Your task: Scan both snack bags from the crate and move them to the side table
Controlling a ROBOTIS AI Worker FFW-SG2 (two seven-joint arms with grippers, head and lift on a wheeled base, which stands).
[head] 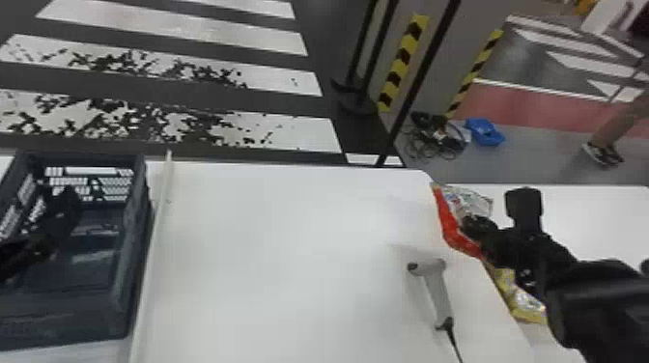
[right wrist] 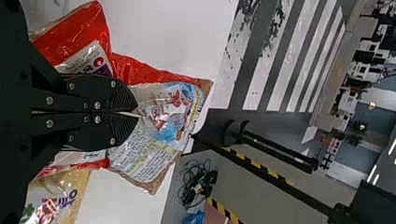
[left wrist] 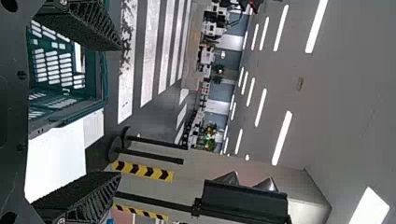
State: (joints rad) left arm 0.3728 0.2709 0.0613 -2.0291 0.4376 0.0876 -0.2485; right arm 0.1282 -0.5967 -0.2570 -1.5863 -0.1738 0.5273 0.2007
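Your right gripper [head: 475,228] pinches the red snack bag [head: 446,224] by the side table [head: 594,212]; your left gripper [head: 65,207] gapes at the crate [head: 133,270]. Beyond your white worktable [head: 289,231], stripes [head: 232,36] cross the floor [head: 318,29].

Snack bag [head: 447,221] in right hand [head: 475,226]: glossy plastic, crinkled. Scanner [head: 438,292] near hand: matt plastic. Desk [head: 270,241] beside hand: smooth, faint sheen.

Ceiling strips [left wrist: 282,137] blaze white, a pale sheen spreads over the table [head: 280,241], and soft shadow hugs the scanner [head: 437,289]!
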